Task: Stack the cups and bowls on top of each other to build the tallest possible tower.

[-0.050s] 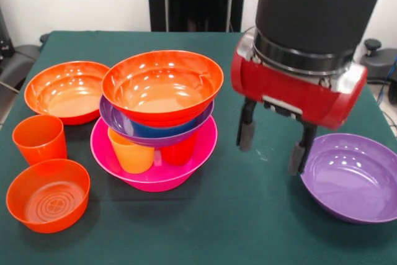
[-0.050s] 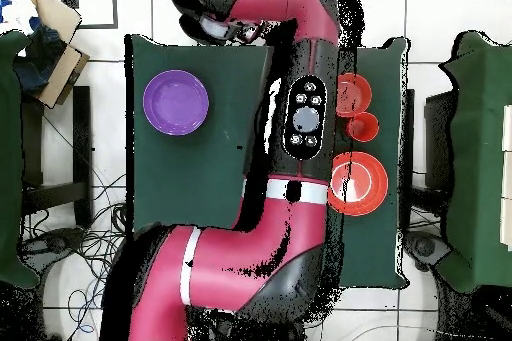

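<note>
Now the red-and-black arm's fingers (image 1: 273, 144) hang spread wide and empty, well above and away from the glossy purple plastic bowl (image 1: 355, 177) on the green desk (image 1: 248, 215). Well apart stands the multicoloured tower (image 1: 158, 119) on its big pink bowl (image 1: 152, 159), a wide orange bowl (image 1: 162, 85) topmost.

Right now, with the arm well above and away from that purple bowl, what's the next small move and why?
Probably shift the end effector sideways over the near rim of the loose purple bowl and lower it. Its fingers are open and empty, hanging well above and away from that rim, and the bowl lies apart from the tower, so it is the nearest piece to add.
</note>
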Action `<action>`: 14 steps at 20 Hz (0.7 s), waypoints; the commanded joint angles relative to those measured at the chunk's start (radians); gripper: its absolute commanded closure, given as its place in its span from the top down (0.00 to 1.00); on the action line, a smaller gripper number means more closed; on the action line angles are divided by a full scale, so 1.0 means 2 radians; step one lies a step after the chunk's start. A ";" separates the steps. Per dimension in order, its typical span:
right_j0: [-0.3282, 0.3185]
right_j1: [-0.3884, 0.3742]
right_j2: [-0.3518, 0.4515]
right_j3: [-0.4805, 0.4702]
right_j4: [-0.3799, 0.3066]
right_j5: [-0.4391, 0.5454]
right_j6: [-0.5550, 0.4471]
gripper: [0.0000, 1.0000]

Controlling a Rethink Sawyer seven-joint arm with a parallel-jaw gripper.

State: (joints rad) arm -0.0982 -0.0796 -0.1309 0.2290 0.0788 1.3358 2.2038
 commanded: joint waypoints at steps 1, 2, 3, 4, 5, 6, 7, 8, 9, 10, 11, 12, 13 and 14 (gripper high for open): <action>0.006 0.026 0.010 -0.052 0.021 0.067 0.009 1.00; 0.006 0.028 0.005 -0.054 0.025 0.067 0.008 1.00; 0.004 0.032 -0.001 -0.058 0.030 0.066 0.005 1.00; 0.002 0.037 -0.009 -0.062 0.035 0.067 0.000 1.00; 0.000 0.042 -0.016 -0.067 0.040 0.066 -0.007 1.00; -0.004 0.047 -0.027 -0.073 0.047 0.071 -0.018 1.00; -0.008 0.051 -0.045 -0.081 0.057 0.082 -0.034 1.00; -0.012 0.057 -0.070 -0.092 0.068 0.091 -0.051 1.00; -0.017 0.063 -0.099 -0.102 0.081 0.098 -0.070 1.00; -0.021 0.068 -0.126 -0.110 0.097 0.104 -0.086 1.00; -0.027 0.075 -0.160 -0.118 0.119 0.102 -0.098 1.00; -0.033 0.083 -0.194 -0.126 0.141 0.100 -0.110 1.00; -0.038 0.089 -0.225 -0.130 0.168 0.093 -0.115 1.00; -0.042 0.096 -0.251 -0.131 0.197 0.086 -0.116 1.00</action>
State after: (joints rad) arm -0.1305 0.0522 -0.3964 0.0381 0.3258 1.3914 2.2038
